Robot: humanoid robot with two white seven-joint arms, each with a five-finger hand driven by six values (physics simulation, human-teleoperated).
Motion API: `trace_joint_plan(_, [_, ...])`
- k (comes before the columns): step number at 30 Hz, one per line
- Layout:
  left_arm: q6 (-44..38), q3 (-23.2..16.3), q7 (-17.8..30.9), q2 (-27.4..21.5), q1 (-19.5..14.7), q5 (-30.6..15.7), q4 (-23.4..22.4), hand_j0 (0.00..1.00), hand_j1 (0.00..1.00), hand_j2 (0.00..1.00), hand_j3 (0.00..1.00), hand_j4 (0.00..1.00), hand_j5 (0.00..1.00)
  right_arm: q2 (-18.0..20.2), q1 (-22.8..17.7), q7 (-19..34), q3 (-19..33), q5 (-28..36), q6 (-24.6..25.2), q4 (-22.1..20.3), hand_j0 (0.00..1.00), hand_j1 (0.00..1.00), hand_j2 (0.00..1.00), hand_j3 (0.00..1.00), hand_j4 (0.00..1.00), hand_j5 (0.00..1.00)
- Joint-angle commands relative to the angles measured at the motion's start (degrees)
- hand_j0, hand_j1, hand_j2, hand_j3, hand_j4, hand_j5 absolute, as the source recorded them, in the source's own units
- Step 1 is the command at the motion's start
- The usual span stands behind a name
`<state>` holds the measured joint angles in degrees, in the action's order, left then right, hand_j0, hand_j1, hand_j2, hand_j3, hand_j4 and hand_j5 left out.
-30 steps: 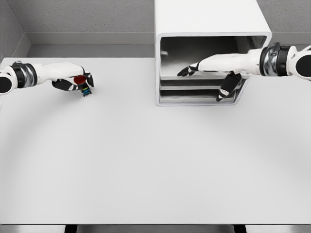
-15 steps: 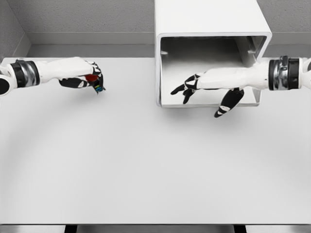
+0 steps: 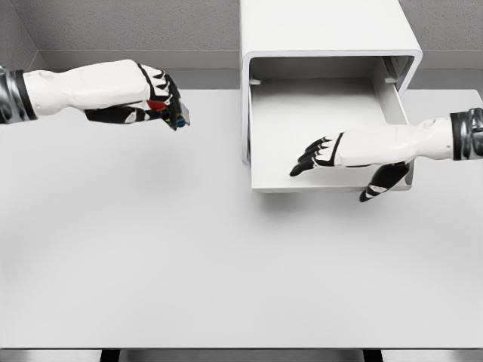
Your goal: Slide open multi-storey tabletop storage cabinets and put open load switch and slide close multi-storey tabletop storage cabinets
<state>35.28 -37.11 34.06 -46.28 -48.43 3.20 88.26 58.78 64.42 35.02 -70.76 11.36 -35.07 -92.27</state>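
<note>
The white storage cabinet [image 3: 326, 27] stands at the back of the table, right of the middle. Its drawer [image 3: 302, 113] is pulled far out toward me and shows a bare floor. My right hand [image 3: 337, 164] sits at the drawer's front right: the fingers [image 3: 309, 159] stretch over the inside and the thumb [image 3: 379, 185] hangs outside the front wall, which is not pinched between them. My left hand [image 3: 155, 102] floats above the table left of the cabinet, shut on the small load switch [image 3: 175, 113], which is dark with a red part and coloured terminals.
The light grey table [image 3: 226, 264] stretches wide in front of the cabinet. A grey wall runs behind it, with a corner at the far left. The table's near edge lies along the bottom of the view.
The right hand has pulled the drawer out toward me, from nearly closed to far open. The left hand has lifted the load switch and carried it rightward toward the cabinet.
</note>
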Motion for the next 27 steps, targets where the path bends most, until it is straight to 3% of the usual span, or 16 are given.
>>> trace_joint_plan(1, [-0.28,1.08,-0.22,-0.74,0.00,-2.94,3.76,0.47,0.47,0.47,0.47,0.47,0.47,1.95,0.09,-0.02,0.18,0.68,0.07,-1.60,1.00,1.00,1.00,1.00,1.00,1.00])
trace_joint_plan(6, [-0.28,1.78,-0.31,2.07,-0.35,-2.85,6.83,0.47,0.47,0.47,0.47,0.47,0.47,4.59,-0.09,-0.02,0.09,2.97,0.07,-3.27,1.00,1.00,1.00,1.00,1.00,1.00])
trace_joint_plan(14, [-0.28,1.78,-0.22,11.39,-0.44,-1.79,6.83,0.46,0.46,0.46,0.46,0.46,0.46,8.63,-0.35,-0.02,0.01,4.46,0.07,-3.80,1.00,1.00,1.00,1.00,1.00,1.00])
trace_joint_plan(17, [-0.28,1.43,-0.31,15.43,-1.05,0.93,6.57,0.46,0.46,0.46,0.46,0.46,0.46,8.63,-0.44,-0.02,-0.26,4.37,0.07,-4.06,1.00,1.00,1.00,1.00,1.00,1.00])
trace_joint_plan(22, [-0.28,0.81,-0.22,22.29,-0.97,6.82,4.64,0.46,0.46,0.46,0.46,0.46,0.46,8.89,-0.53,-0.02,-0.17,4.29,0.07,-4.06,1.00,1.00,1.00,1.00,1.00,1.00])
trace_joint_plan(25, [-0.28,0.72,-0.13,25.01,-1.05,7.88,0.95,0.46,0.46,0.46,0.46,0.46,0.46,11.53,-0.53,-1.36,-0.17,4.29,0.07,-4.06,1.00,1.00,1.00,1.00,1.00,1.00])
trace_joint_plan(27, [-0.28,0.72,-0.13,26.42,-1.14,9.72,-1.34,0.47,0.47,0.47,0.47,0.47,0.47,11.36,-0.53,-1.71,-0.17,4.29,0.07,-4.24,1.00,1.00,1.00,1.00,1.00,1.00])
